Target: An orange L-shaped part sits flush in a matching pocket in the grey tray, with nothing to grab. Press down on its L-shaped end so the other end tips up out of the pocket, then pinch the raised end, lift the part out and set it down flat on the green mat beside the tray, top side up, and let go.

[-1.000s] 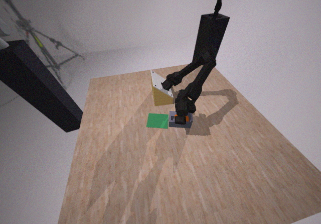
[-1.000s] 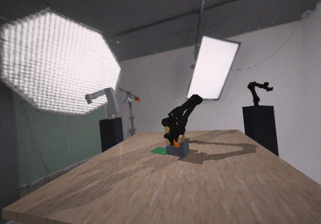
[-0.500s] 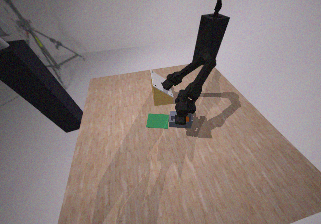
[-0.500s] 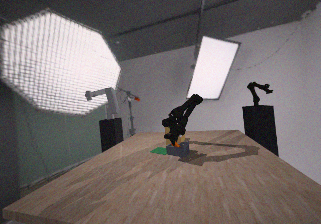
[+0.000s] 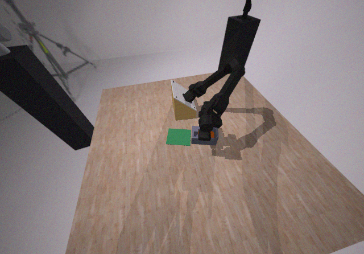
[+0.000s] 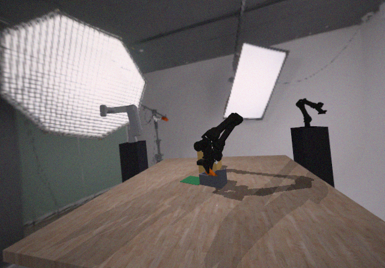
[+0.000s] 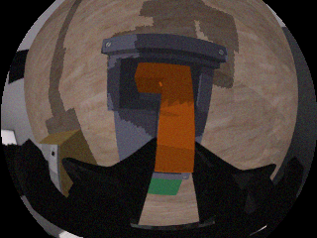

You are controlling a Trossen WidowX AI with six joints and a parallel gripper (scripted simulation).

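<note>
The black arm folds down from its elbow, wrist pointing steeply at the table near the far edge. Its end effector [image 7: 173, 162] is clamped on the orange part [image 7: 173, 115], one finger [image 7: 115, 185] either side.

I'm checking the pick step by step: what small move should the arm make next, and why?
Probably a straight lift. The tool is shut on the raised end of the orange part, which slants up out of the grey tray. Its far end is not yet out of the pocket, so rise before heading to the green mat.
</note>
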